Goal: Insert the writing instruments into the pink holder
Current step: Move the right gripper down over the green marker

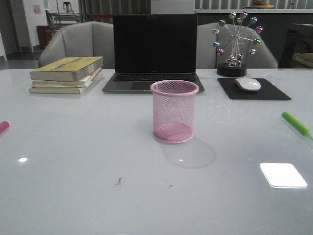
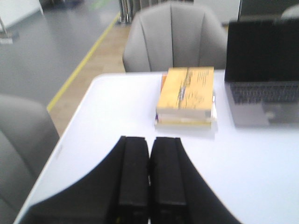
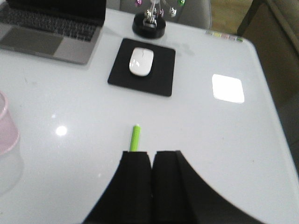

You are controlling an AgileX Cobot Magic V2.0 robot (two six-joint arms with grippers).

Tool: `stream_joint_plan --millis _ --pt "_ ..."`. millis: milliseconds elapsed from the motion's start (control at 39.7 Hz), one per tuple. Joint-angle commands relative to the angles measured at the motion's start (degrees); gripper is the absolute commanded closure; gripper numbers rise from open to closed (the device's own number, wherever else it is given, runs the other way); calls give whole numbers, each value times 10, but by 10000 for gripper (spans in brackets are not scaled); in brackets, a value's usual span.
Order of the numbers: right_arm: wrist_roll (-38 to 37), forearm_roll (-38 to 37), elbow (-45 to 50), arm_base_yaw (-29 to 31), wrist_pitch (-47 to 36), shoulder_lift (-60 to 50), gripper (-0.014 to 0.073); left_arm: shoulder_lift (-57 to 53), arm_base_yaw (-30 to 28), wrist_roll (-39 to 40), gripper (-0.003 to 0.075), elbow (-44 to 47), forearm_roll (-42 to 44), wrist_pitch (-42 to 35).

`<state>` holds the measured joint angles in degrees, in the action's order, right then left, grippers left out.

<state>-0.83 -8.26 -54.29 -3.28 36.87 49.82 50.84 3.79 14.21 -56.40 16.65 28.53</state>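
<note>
The pink holder (image 1: pixel 174 111) stands upright and empty at the middle of the table; its edge also shows in the right wrist view (image 3: pixel 7 126). The lime green pen (image 1: pixel 296 123) lies flat near the table's right edge. The magenta pen (image 1: pixel 3 126) lies at the far left edge, only its end showing. My right gripper (image 3: pixel 152 155) is shut with nothing between its fingers and hovers over the green pen (image 3: pixel 135 138), whose near end is hidden behind one finger. My left gripper (image 2: pixel 149 140) is shut and empty above the table's left part. Neither gripper shows in the front view.
A stack of yellow books (image 1: pixel 67 74) lies at the back left, and an open laptop (image 1: pixel 154 51) stands behind the holder. A white mouse (image 1: pixel 248 84) rests on a black pad (image 1: pixel 266 93) at the back right, beside a ball ornament (image 1: pixel 236 41). Grey chairs (image 2: pixel 175 35) stand beyond the table.
</note>
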Motion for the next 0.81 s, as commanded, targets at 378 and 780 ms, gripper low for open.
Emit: stream_joint_plan --millis 378,780 --pt "-58 -16 -23 1 36 65 431 71 9 -12 307 -19 -30 -15" --pt "-58 -32 -23 1 52 65 216 71 9 -12 230 -19 -66 9"
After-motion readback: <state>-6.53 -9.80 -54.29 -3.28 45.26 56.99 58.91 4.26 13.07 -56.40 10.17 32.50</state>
